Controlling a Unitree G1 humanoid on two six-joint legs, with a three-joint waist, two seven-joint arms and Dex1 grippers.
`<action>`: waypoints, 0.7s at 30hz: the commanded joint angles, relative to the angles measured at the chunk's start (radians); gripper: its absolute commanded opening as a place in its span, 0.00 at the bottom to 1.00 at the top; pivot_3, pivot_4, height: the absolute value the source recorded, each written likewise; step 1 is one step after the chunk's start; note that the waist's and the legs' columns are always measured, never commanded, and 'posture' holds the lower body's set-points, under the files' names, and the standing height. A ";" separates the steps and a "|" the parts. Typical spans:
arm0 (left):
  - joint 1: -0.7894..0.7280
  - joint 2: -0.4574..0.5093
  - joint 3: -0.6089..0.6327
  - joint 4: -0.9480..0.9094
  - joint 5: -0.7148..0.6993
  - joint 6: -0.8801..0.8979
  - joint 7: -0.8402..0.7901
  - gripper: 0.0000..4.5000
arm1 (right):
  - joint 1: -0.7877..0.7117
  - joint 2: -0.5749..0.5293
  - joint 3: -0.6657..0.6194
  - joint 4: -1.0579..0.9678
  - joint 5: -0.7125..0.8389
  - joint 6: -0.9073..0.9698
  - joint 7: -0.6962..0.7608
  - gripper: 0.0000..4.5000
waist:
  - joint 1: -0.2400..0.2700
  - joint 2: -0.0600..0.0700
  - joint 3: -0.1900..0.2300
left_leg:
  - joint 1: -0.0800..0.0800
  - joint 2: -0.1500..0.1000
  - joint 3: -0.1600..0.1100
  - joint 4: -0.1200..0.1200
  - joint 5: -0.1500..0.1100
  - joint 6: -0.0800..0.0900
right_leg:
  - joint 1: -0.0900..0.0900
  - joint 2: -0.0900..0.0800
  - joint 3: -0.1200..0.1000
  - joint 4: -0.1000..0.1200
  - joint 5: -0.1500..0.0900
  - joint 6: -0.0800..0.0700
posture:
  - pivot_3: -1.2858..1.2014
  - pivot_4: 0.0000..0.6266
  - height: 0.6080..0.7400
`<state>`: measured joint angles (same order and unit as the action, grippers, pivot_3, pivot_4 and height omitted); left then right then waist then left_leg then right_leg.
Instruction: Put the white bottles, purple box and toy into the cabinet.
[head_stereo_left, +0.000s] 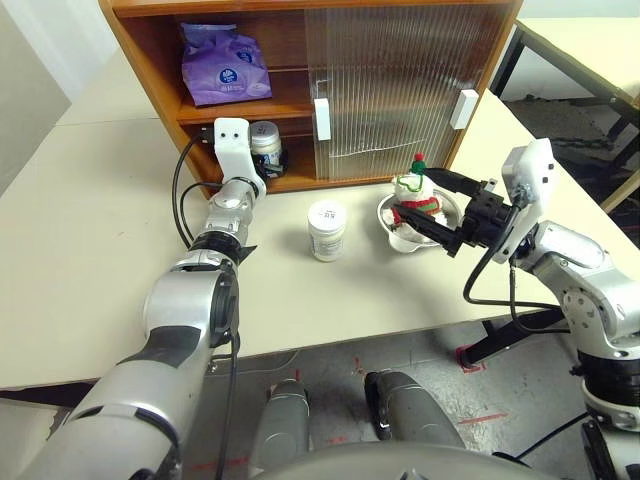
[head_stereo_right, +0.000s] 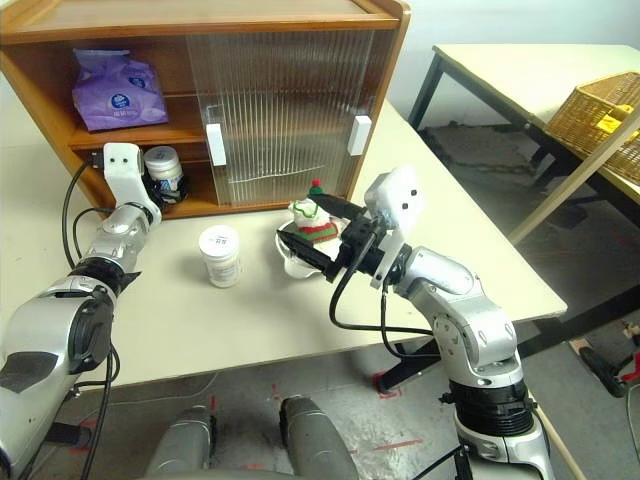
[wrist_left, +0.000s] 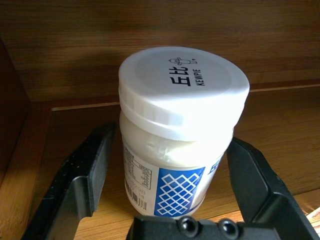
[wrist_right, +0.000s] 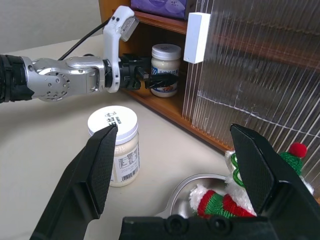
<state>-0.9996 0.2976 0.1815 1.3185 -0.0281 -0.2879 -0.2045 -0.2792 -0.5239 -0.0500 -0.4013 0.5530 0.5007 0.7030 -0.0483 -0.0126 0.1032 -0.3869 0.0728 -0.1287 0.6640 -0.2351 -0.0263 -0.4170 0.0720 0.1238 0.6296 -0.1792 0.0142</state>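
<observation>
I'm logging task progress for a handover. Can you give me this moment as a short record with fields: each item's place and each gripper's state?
purple box: soft lavender plastic pack lying on the upper shelf of the orange-brown wooden cabinet
first white bottle: squat white plastic jar standing on the lower shelf
left gripper: open, fingers either side of that jar, gaps visible
second white bottle: same kind of jar, standing on the beige table
toy: white plush figure in a round steel bowl on the table
right gripper: open, holding nothing

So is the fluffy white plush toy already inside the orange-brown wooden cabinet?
No, the toy sits in a steel bowl outside the cabinet.
</observation>
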 joint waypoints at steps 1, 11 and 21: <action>-0.001 -0.001 0.016 0.002 -0.004 -0.016 -0.021 1.00 | -0.017 0.001 0.006 0.006 0.008 0.009 0.006 1.00 | 0.000 0.000 0.000 | 0.000 0.000 0.000 0.000 0.000 0.000 | 0.000 0.000 0.000 0.000 0.000 0.000 | 0.48 0.14 1.00; 0.064 0.005 0.035 -0.032 -0.023 -0.076 -0.076 1.00 | -0.049 0.014 0.023 0.047 -0.001 -0.006 0.033 1.00 | 0.008 0.000 0.000 | 0.000 0.000 0.000 -0.001 0.000 0.000 | 0.000 0.000 0.000 0.000 0.000 0.000 | 0.49 0.15 1.00; 0.192 0.010 0.058 -0.137 -0.071 -0.144 -0.143 1.00 | -0.062 0.021 0.033 0.063 -0.005 -0.014 0.044 1.00 | 0.020 0.000 0.000 | 0.000 0.000 0.000 -0.001 0.000 0.000 | 0.000 0.000 0.000 0.001 0.000 0.000 | 0.50 0.15 1.00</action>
<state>-0.8339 0.3033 0.2337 1.2122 -0.0851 -0.4141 -0.3328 -0.3345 -0.5047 -0.0230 -0.3438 0.5513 0.4934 0.7398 -0.0286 -0.0125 0.1032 -0.3865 0.0725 -0.1287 0.6634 -0.2351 -0.0263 -0.4167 0.0720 0.1236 0.6301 -0.1792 0.0142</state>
